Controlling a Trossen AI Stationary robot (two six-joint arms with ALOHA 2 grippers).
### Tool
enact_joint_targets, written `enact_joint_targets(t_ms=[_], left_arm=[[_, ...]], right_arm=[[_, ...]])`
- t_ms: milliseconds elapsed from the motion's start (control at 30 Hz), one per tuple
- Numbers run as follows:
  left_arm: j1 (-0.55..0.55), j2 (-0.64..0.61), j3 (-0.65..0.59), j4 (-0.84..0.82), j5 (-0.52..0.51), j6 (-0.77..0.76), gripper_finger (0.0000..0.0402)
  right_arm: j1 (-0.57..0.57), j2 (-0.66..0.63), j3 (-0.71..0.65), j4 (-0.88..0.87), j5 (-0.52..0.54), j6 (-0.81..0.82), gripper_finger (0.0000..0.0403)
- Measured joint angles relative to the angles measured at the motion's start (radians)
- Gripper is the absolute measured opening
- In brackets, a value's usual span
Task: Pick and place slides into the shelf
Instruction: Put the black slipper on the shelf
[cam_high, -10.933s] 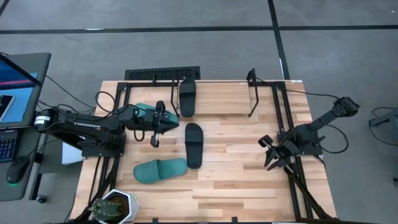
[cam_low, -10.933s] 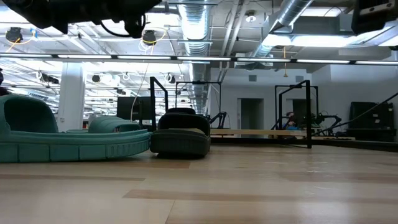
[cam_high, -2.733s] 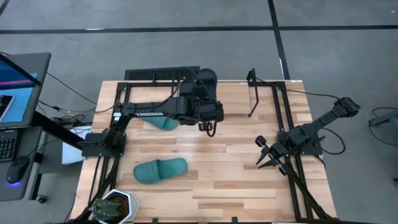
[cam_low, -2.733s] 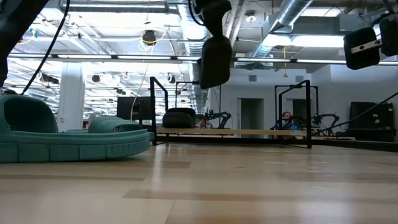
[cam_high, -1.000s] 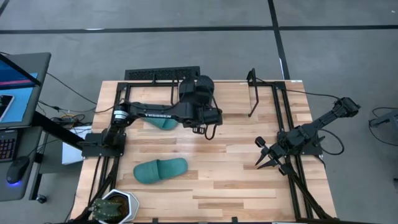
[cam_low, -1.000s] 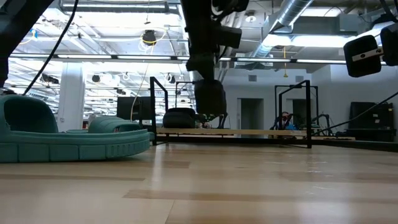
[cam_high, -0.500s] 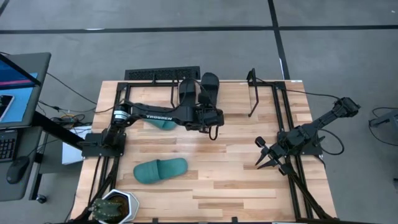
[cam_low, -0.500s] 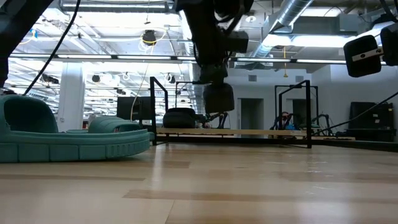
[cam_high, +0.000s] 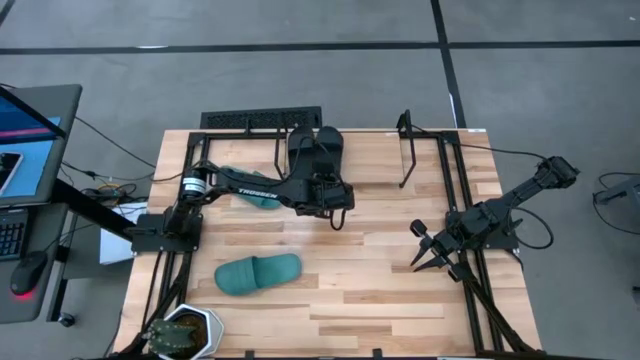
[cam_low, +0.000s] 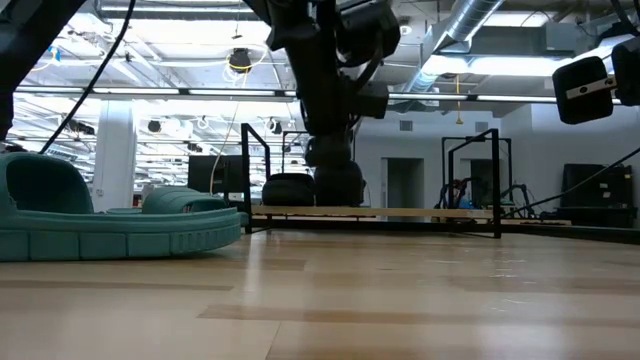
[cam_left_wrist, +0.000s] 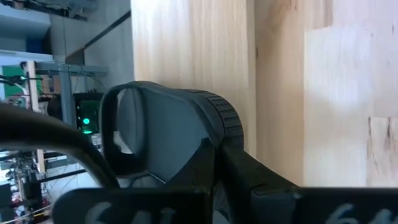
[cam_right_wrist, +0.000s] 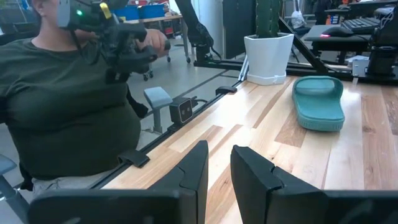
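Left tool (cam_high: 331, 183) is clamped on a black slide (cam_high: 328, 147) at the shelf (cam_high: 405, 150) along the counter's (cam_high: 380, 280) far edge. Right tool (cam_high: 428, 250) waits near the right edge, fingers slightly apart, holding nothing.

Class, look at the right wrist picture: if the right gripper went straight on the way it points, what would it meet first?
Probably nothing on the bare wooden table ahead of the right gripper. The teal slide lies off to one side, though depth is hard to judge.
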Motion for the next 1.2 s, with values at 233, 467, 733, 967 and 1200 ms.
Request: enact_joint_targets(t_ms=[233, 467, 733, 967, 1200], left_arm=[[0.0, 0.0, -0.001, -0.003, -0.009, -0.003, 0.0], [0.002, 0.0, 0.0, -0.006, 0.011, -0.003, 0.0], [0.024, 0.0, 0.0, -0.057, 0.079, -0.041, 0.0001], [0.045, 0.0, 0.0, -0.092, 0.107, -0.083, 0.0021], [0.046, 0.0, 0.0, -0.093, 0.188, -0.086, 0.0026]], right_arm=[[0.0, 0.0, 0.0, 0.0, 0.0, 0.0, 0.0059], [0.0, 0.0, 0.0, 0.0, 0.0, 0.0, 0.0059], [0.0, 0.0, 0.0, 0.0, 0.0, 0.0, 0.0059], [0.0, 0.0, 0.0, 0.0, 0.0, 0.0, 0.0059], [0.0, 0.0, 0.0, 0.0, 0.0, 0.0, 0.0059]])
